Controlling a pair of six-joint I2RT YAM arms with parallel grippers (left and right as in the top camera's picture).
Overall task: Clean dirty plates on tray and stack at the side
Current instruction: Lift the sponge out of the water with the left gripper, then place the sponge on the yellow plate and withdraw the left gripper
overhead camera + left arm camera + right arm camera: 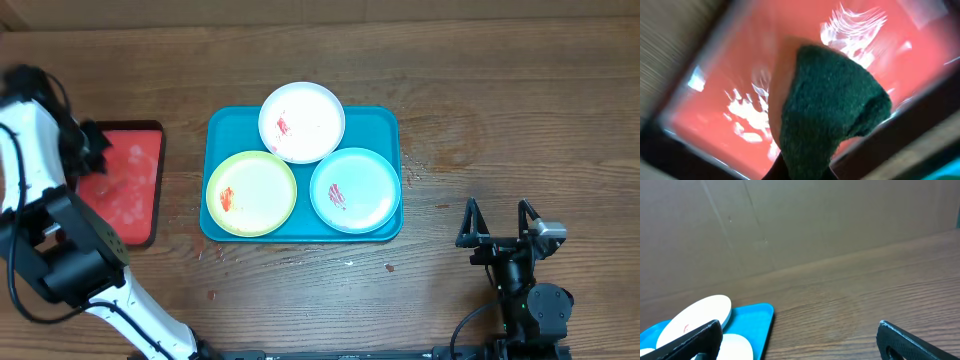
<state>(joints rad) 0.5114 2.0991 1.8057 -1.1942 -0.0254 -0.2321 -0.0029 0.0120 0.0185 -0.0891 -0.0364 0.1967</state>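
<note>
Nearest the overhead lens, the left arm [70,250] rises white and black from the lower left corner and bends back over the table's [450,60] left edge. Its left gripper [92,148] hangs above the far-left part of the red tray [135,200], clenched on a sponge [830,105] whose dark green scouring face fills the middle of the left wrist view, with a tan layer showing behind it. The fingers themselves are hardly visible there. Pale wet glints lie on the red floor of that tray, under and around the sponge.

Just right of it, apart from it, the teal tray [225,130] sits in the middle of the table with all three plates on it. The yellow-green plate [255,195] is at its near left, a red smear by its left edge. The white plate [305,120] is at the far middle, its far edge lying over the tray's rim, with a red smear left of centre. The light blue plate [360,190] is at the near right, also smeared red. The three lie close against one another.

Well right of the tray, the right gripper [497,210] is held up near the table's front edge, fingers spread wide and grasping nothing
</note>
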